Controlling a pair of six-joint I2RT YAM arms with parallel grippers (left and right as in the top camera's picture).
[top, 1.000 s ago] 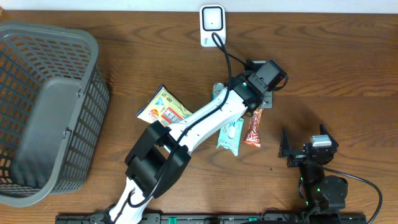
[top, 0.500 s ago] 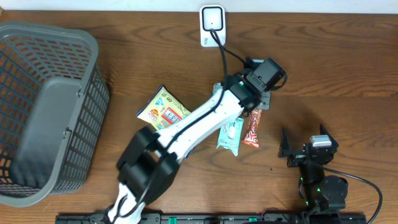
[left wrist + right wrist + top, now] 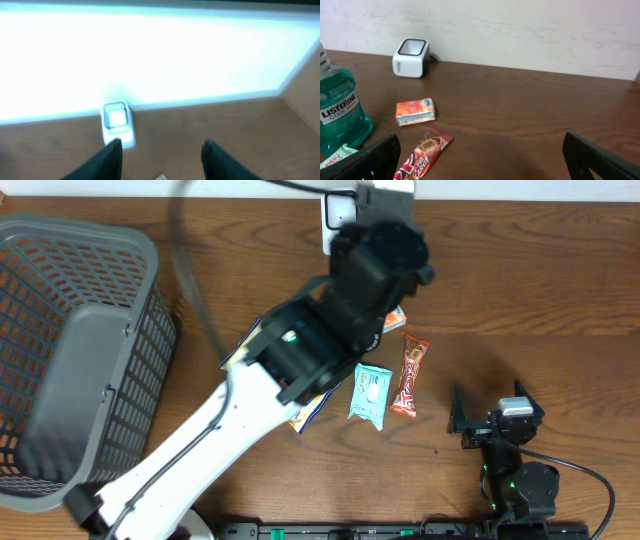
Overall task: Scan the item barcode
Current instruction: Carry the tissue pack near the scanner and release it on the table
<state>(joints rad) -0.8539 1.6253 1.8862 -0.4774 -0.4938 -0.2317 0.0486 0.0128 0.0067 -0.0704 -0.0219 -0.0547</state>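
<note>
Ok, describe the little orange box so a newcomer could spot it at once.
Start at the white scanner by the back wall. In front of it, between the scanner and the long red snack bar, lies the orange box. It is the only small blocky carton; its neighbours are a tall green bottle and the flat bar.

Dark brown wood-grain table (image 3: 560,290), grain running left to right. Off-white wall (image 3: 520,30) rises at its far edge, faintly scuffed. In the left wrist view the wall is washed out by glare.
</note>
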